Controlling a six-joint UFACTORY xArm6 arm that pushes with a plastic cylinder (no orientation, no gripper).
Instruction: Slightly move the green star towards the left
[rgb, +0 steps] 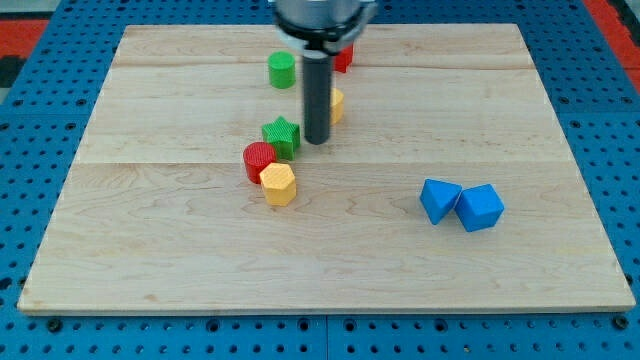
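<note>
The green star (281, 136) lies a little left of the board's middle. It touches a red cylinder (259, 159) below it on the left. A yellow hexagon block (279, 184) sits just under those two. My tip (317, 140) rests on the board close to the star's right side, with a thin gap showing. The rod rises straight up from there and hides part of a yellow block (335, 105) behind it.
A green cylinder (281, 69) and a red block (343, 57) sit near the view's top. Two blue blocks (440, 200) (480, 207) touch each other at the right. The wooden board (150, 240) is ringed by a blue perforated surface.
</note>
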